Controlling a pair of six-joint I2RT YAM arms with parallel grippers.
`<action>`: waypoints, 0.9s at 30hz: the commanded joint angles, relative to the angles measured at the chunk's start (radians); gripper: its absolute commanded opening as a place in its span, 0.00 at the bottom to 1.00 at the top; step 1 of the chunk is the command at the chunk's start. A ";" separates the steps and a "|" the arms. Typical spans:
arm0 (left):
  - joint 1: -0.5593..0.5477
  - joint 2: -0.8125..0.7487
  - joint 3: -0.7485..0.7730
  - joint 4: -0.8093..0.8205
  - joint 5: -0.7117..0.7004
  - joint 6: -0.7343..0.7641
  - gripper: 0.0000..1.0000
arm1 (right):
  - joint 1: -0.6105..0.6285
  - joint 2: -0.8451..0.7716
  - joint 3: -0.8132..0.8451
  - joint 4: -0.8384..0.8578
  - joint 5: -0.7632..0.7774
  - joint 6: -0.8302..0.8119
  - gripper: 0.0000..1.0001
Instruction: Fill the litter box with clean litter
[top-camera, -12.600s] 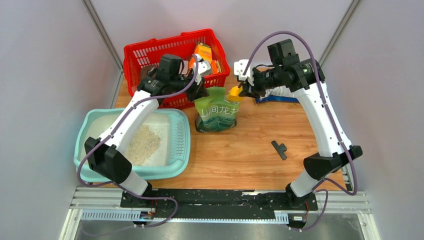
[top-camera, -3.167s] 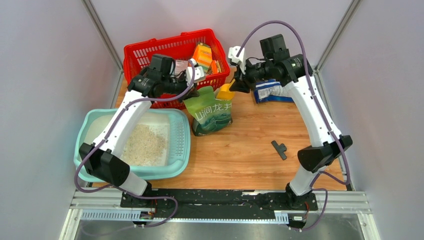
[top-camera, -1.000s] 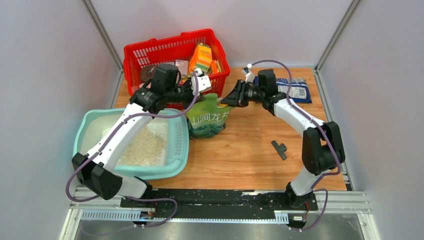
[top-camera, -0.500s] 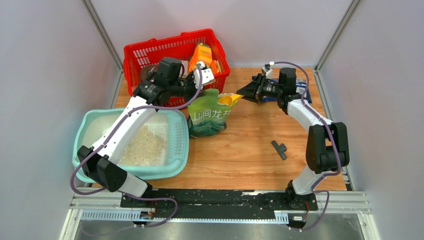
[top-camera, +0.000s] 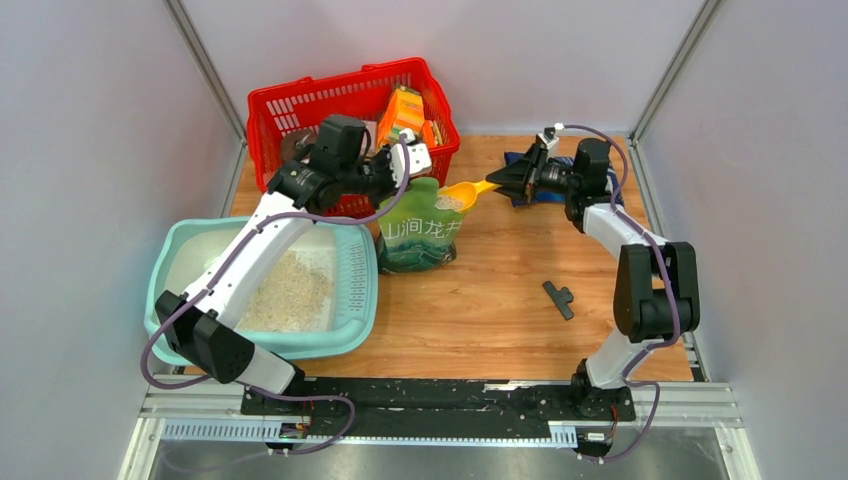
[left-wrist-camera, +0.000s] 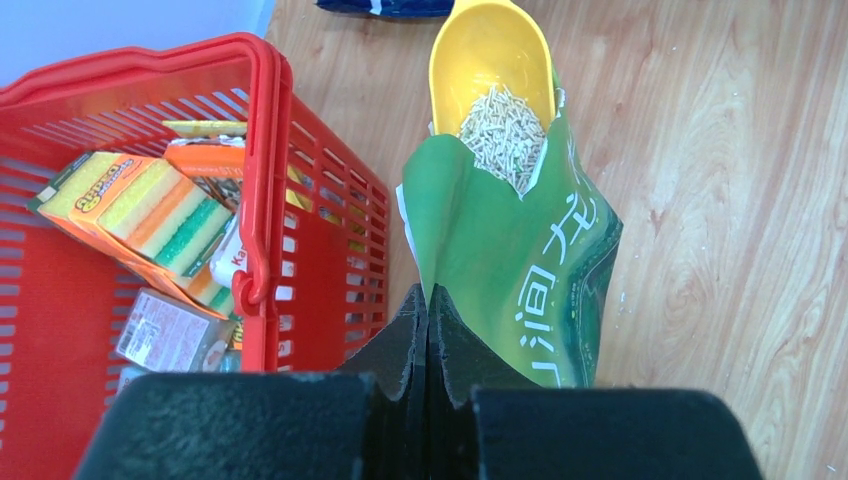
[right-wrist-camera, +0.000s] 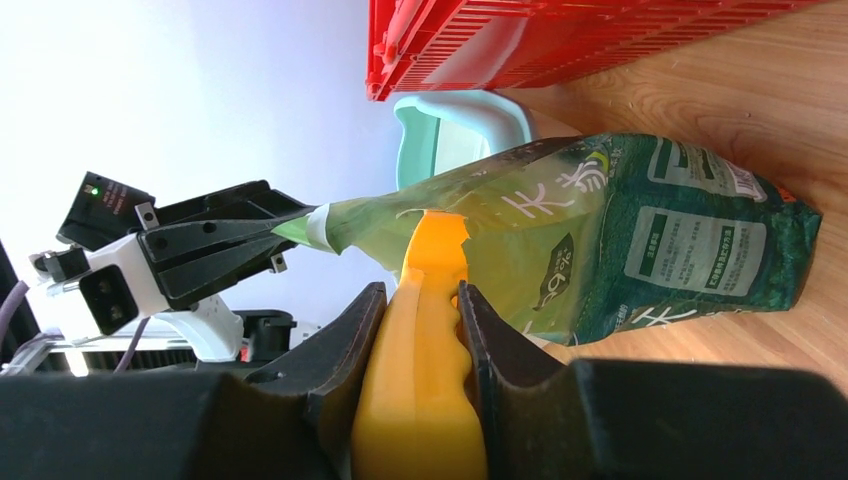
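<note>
The pale teal litter box (top-camera: 170, 262) sits at the left with a heap of clean litter (top-camera: 285, 290) inside; its end also shows in the right wrist view (right-wrist-camera: 462, 112). A green bag (top-camera: 420, 240) stands beside it. My left gripper (top-camera: 405, 182) (left-wrist-camera: 428, 300) is shut on the bag's (left-wrist-camera: 520, 260) top edge. My right gripper (top-camera: 507, 186) (right-wrist-camera: 420, 290) is shut on the handle of a yellow scoop (right-wrist-camera: 420, 400). The scoop bowl (top-camera: 458, 196) (left-wrist-camera: 490, 60) lies level at the bag's mouth and carries pale litter (left-wrist-camera: 505, 130).
A red mesh basket (top-camera: 300, 105) (left-wrist-camera: 255, 150) with sponge packs (left-wrist-camera: 140, 215) stands behind the bag. A blue packet (top-camera: 516, 160) lies under my right arm. A black T-shaped piece (top-camera: 560, 298) rests on the wood at the right.
My right gripper has drawn back to the right, pulling the scoop out of the bag with litter in its bowl. The left gripper kept its hold on the bag's edge.
</note>
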 joint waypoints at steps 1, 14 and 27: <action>0.007 -0.105 0.049 0.184 -0.042 0.057 0.00 | -0.041 -0.009 -0.055 0.181 -0.061 0.140 0.00; 0.007 -0.116 0.022 0.164 -0.061 0.072 0.00 | -0.081 0.057 -0.135 0.505 -0.148 0.323 0.00; 0.007 -0.103 0.032 0.156 -0.081 0.076 0.00 | -0.107 0.210 -0.188 0.973 -0.131 0.606 0.00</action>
